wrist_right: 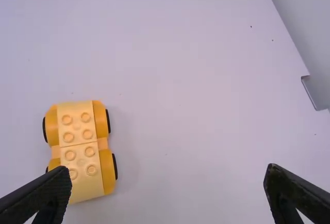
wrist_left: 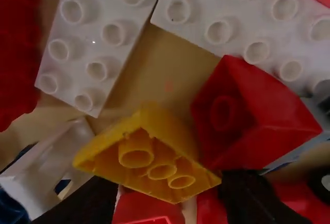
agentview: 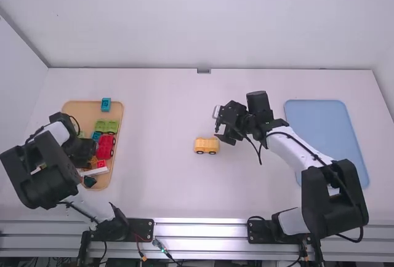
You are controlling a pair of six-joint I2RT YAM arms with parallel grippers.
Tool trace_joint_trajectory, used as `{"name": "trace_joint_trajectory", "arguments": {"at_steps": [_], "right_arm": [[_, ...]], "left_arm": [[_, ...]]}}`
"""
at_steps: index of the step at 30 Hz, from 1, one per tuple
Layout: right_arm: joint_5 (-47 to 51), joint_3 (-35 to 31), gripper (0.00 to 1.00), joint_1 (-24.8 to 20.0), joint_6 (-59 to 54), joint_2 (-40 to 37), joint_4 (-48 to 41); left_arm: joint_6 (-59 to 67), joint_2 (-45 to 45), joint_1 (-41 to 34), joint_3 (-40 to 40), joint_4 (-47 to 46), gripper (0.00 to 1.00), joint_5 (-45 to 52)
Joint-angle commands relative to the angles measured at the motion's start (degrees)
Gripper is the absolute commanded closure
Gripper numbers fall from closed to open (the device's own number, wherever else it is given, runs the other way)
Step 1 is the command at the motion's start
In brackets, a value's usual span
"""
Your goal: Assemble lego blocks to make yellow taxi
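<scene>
The right tool point(wrist_right: 169, 176) is standing open, its two fingers spread wide with nothing between them. It is hovering slightly right of centre in the high view, over the white counter point(agentview: 166, 175). The left tool point(wrist_left: 167, 185) is working low over the wooden tray point(agentview: 89, 106) at the left of the frame; whether it is open or gripping cannot be told.

The yellow wheeled car base point(agentview: 206, 145) is resting upright on the counter near the centre of the frame, just left of the right tool and slightly lower in the frame. Its long axis is running left to right there, studs facing up. The right arm is sitting nearer to it.

The yellow sloped brick point(wrist_left: 149, 157), judged to be the taxi's upper part, is lying in the tray directly at the left tool, its hollow underside turned to the wrist camera and its long axis running across the tool. The left arm is clearly the nearer one. A red sloped brick point(wrist_left: 258, 121) is sitting close beside it, and a white studded brick point(wrist_left: 98, 41) is lying near.

In this inspector's judgement, the step in hand is securing the yellow brick. The tilt is presenting the main risk: the brick may be slipping or catching on its red neighbour during lifting, and it is likely needing to be turned studs up before fitting.
</scene>
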Motion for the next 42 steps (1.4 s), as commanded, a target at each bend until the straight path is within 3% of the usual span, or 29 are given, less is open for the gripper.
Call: {"name": "trace_joint_trajectory", "arguments": {"at_steps": [1, 21, 27, 36, 42], "right_arm": [[-0.31, 0.72, 0.01, -0.15, 0.09, -0.63, -0.35], [-0.31, 0.72, 0.01, -0.61, 0.09, -0.63, -0.37], [-0.31, 0.72, 0.01, -0.59, 0.09, -0.63, -0.61], [-0.31, 0.72, 0.01, -0.59, 0.09, -0.63, -0.52], [-0.31, 0.72, 0.01, -0.59, 0.33, -0.63, -0.57]], "left_arm": [[-3.17, 0.52, -0.5, -1.05, 0.15, 0.45, -0.26], [-15.34, 0.52, -0.48, -4.37, 5.86, 0.44, 1.6], [-19.8, 0.52, -0.48, -7.02, 10.88, 0.54, 3.02], [-22.45, 0.52, -0.5, -6.99, 10.69, 0.7, 2.75], [-22.58, 0.52, -0.48, -6.99, 10.84, 0.7, 2.34]]}}
